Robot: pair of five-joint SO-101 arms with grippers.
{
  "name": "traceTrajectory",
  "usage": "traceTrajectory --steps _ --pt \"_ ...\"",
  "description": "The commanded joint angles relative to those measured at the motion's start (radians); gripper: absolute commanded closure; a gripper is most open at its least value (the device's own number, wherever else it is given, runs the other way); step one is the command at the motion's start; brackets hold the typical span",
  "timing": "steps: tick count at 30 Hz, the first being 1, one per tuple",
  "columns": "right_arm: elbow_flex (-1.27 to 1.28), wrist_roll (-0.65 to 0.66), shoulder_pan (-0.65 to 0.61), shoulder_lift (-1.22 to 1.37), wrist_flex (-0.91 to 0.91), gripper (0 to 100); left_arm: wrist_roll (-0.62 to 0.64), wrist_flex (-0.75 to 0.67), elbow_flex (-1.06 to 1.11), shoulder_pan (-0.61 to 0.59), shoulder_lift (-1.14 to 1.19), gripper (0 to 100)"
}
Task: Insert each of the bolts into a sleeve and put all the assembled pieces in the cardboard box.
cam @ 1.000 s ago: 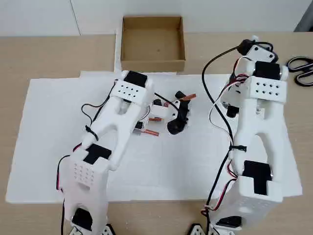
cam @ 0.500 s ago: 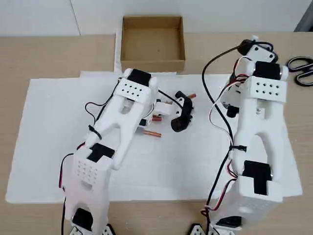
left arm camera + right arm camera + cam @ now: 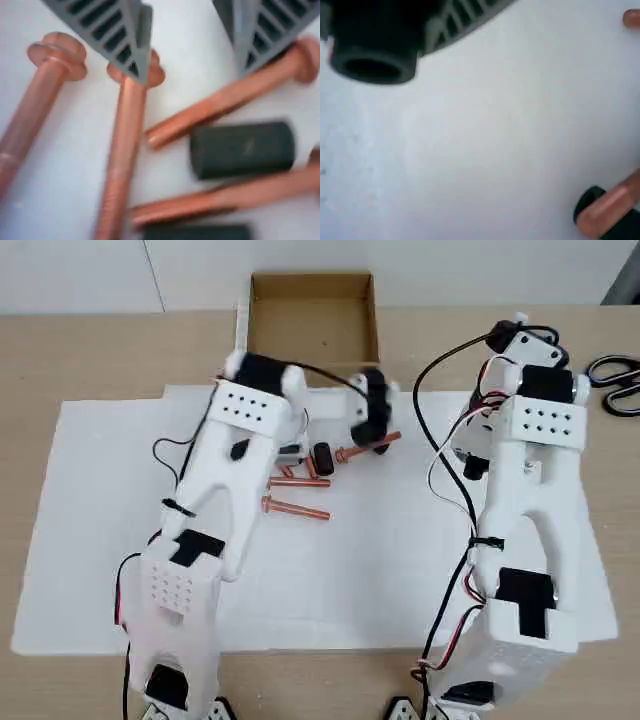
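Several copper bolts lie loose on the white sheet, among them one (image 3: 296, 508) nearest me, one (image 3: 298, 481) beside it and one (image 3: 366, 448) further right. A short black sleeve (image 3: 323, 458) rests between them. My left gripper (image 3: 371, 418) hangs over this pile, just in front of the cardboard box (image 3: 313, 372). Up close, the left gripper (image 3: 192, 65) is open with nothing between its ribbed fingers (image 3: 117, 37), above bolts (image 3: 122, 150) and a sleeve (image 3: 242, 150). My right gripper (image 3: 470, 462) sits to the right of the pile, shut on a black sleeve (image 3: 372, 57) just above the sheet.
The white sheet (image 3: 110, 510) covers most of the wooden table. Black scissors (image 3: 615, 382) lie at the far right edge. The box is open-topped and brown inside. A bolt end and a dark part (image 3: 602, 212) show near the right gripper.
The left arm has swung away from me toward the box, uncovering the bolts and sleeve beneath it. The right arm has kept still.
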Motion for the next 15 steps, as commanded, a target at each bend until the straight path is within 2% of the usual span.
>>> traceTrajectory --steps 1,6,9,11,13,15 --pt "-0.051 0.008 0.027 -0.056 -0.025 99.5 0.305 0.018 -0.097 -0.041 -0.015 89" --pt "-0.057 0.012 0.058 -0.081 -0.024 99.5 0.859 0.02 -0.216 -0.095 -0.017 89" --pt "-0.058 0.012 0.099 -0.117 -0.03 99.5 1.143 0.02 -0.243 -0.137 -0.018 89" --pt "-0.058 0.014 0.12 -0.14 -0.025 99.5 1.266 0.021 -0.226 -0.135 -0.048 93" --pt "-0.058 0.026 0.133 -0.156 -0.021 99.5 1.323 0.021 -0.185 -0.115 -0.1 100" --pt "-0.058 0.046 0.134 -0.166 -0.021 99.5 1.347 0.021 -0.11 -0.103 -0.157 98"
